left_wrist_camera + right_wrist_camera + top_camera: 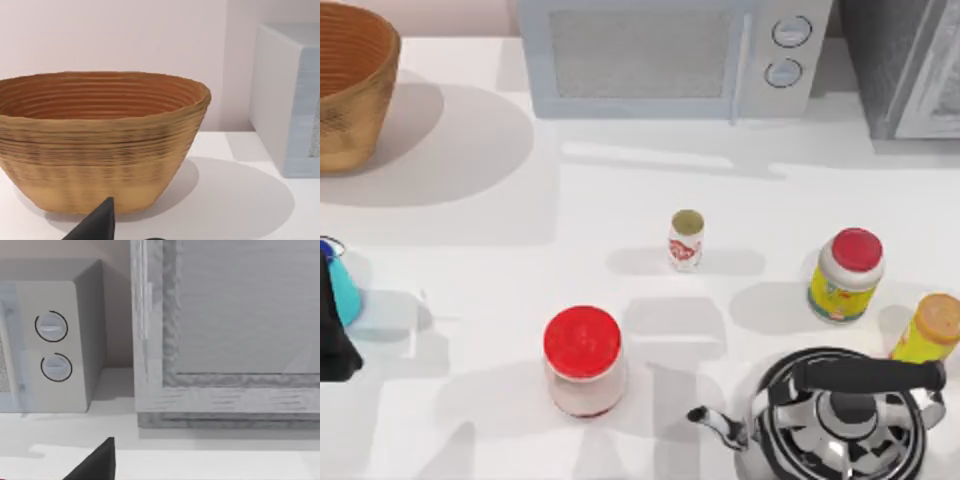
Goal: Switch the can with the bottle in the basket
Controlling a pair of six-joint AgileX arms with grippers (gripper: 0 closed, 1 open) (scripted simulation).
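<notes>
Bottle: the bottle (340, 285) stands at the far left edge of the table (500, 330), out of the basket; a cyan side and a dark blue top show, the rest is hidden by the dark body of the left arm.
Left gripper: the left gripper (332, 335) is just beside the bottle; I cannot tell how far its fingers are apart, or if they hold the bottle.
Can: the can (686, 240) stands upright near the middle of the table, alone, well apart from the basket.
Basket: the basket (360, 95) sits in the far left corner; the left wrist view shows its ribbed inner wall (100, 100), and nothing can be seen inside from this angle.
Handling, can: probably light and stiff, with a smooth and maybe slippery wall; I would grip it at mid-height across the round side.
Handling, bottle: slim and light, easy to tip; take it low on the body, not on the dark blue top.
Writing: the can carries red print, the red-lidded jar (845, 275) a yellow label; no word is readable.
Right arm: parked, its wrist camera faces the microwave (55, 345).
</notes>
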